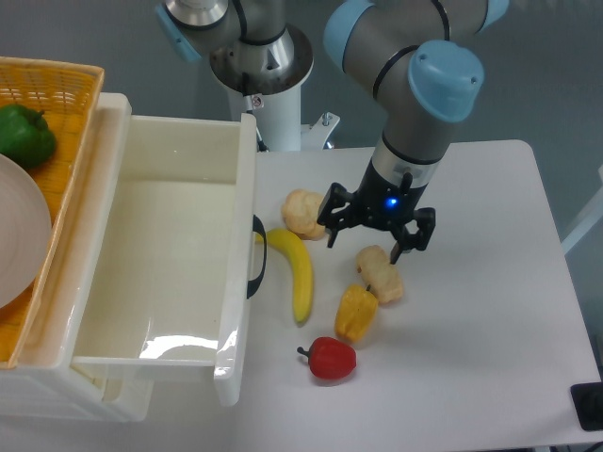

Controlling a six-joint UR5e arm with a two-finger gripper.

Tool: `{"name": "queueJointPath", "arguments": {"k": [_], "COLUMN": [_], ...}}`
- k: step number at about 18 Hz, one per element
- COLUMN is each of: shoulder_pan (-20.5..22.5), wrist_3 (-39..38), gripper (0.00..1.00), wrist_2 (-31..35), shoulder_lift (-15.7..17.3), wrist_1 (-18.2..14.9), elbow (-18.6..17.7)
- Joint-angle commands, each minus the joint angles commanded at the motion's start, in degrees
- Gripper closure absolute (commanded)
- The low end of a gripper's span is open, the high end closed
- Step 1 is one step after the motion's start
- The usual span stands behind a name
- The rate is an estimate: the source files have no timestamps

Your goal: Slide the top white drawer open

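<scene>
Table (490, 311): white top, carrying the loose items listed below.

Top white drawer (155, 254): glossy cream tray, standing well out from the cabinet front, interior bare. Long axis runs toward and away from the camera; front panel faces the table's middle. Judged fully or nearly fully extended, so the task reads as done (no further pull appears called for).

Arm and gripper (376, 229): hovers over the table, well apart from the drawer, to the right of it in the view. Fingers spread wide, nothing between them. The drawer lies off to the gripper's side across the banana; any return would run along the line of the drawer's travel.

Yellow wicker basket (66, 113): on the cabinet top beside the drawer, holding a green pepper (24, 134) and part of a plate.

Banana (296, 273): between drawer front and gripper.

Black handle (257, 257): curved, on the drawer front, free of any grasp.

Small food pieces: yellow pepper (356, 312), red pepper (330, 358), two pale bread-like lumps (kind unclear) near the gripper.
</scene>
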Motion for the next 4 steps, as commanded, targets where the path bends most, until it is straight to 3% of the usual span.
{"name": "queueJointPath", "arguments": {"k": [4], "shoulder_pan": [0.97], "wrist_3": [0.53], "gripper": [0.0], "wrist_2": [1.41], "shoulder_lift": [0.79], "wrist_1": [-0.09], "elbow": [-0.09]}}
